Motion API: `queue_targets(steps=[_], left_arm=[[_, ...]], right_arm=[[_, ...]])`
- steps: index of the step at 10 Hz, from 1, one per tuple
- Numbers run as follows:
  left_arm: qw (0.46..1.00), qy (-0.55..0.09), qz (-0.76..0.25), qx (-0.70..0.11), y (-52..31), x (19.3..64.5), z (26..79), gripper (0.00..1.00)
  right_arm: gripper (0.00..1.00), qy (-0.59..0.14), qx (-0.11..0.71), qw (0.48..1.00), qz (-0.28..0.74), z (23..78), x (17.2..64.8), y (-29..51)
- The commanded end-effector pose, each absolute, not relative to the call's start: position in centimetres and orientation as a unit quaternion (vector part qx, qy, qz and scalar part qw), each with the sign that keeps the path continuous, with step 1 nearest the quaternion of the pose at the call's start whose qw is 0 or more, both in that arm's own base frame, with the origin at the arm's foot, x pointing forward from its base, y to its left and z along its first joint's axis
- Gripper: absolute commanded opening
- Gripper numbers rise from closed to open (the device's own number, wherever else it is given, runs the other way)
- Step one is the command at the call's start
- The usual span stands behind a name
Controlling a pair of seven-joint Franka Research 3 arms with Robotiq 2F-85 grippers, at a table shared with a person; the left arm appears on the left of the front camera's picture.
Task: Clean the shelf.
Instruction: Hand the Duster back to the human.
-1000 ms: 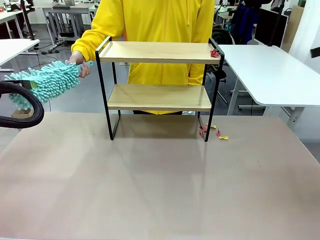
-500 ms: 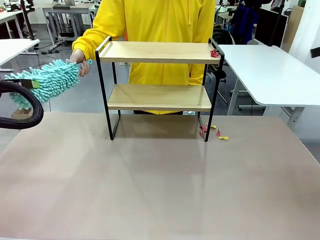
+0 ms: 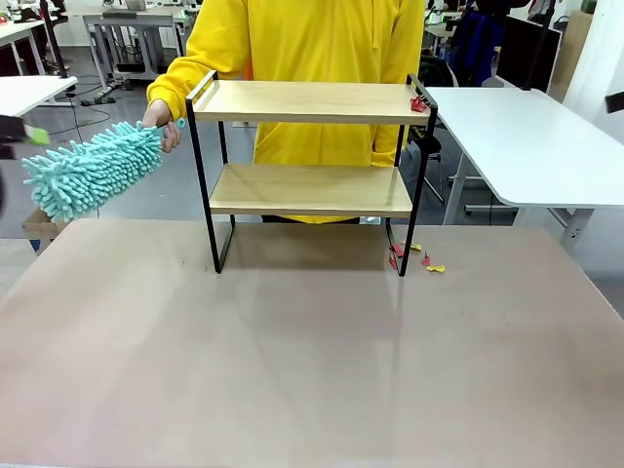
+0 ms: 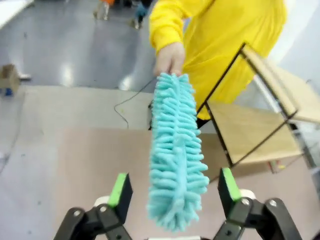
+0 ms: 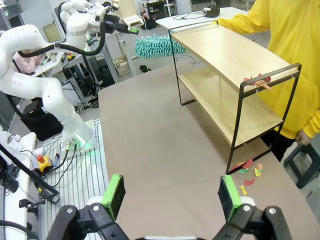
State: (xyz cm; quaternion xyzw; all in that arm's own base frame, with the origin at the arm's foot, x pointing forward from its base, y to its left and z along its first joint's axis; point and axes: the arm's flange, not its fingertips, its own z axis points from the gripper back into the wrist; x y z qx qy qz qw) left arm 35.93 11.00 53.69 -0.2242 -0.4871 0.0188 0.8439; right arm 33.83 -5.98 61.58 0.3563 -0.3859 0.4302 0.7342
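The shelf stands at the table's far side, two light wood boards in a black frame; it also appears in the right wrist view and the left wrist view. A person in yellow holds a teal fluffy duster by its handle, left of the shelf. The duster's free end lies between the spread fingers of my left gripper, which is open and not touching it. Red scraps lie on the top board's right end. My right gripper hangs open over the table.
Small red and yellow scraps lie on the table by the shelf's right front leg. A white table stands at the right beyond the table. The brown tabletop in front of the shelf is bare.
The left arm's dark loop has left the picture's left edge. The duster has shifted slightly right and tilted more upward toward the person's hand.
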Motion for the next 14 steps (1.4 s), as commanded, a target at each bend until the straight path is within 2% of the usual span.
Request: queue_targets(steps=[1,5,6,14], left_arm=[[0.83,-0.496,0.057,-0.251,15.3,35.6,58.9,1.0],[0.841,-0.477,0.059,-0.249,17.7,37.4,59.7,1.0],[0.828,-0.495,0.078,-0.253,18.3,35.9,60.1,1.0],[0.828,-0.495,0.078,-0.253,18.3,35.9,60.1,1.0]], right_arm=[[1.0,-0.394,0.357,0.725,0.438,61.7,33.9,-6.0],[1.0,-0.394,0.357,0.725,0.438,61.7,33.9,-6.0],[1.0,-0.394,0.357,0.725,0.438,61.7,33.9,-6.0],[1.0,-0.394,0.357,0.725,0.438,61.7,33.9,-6.0]])
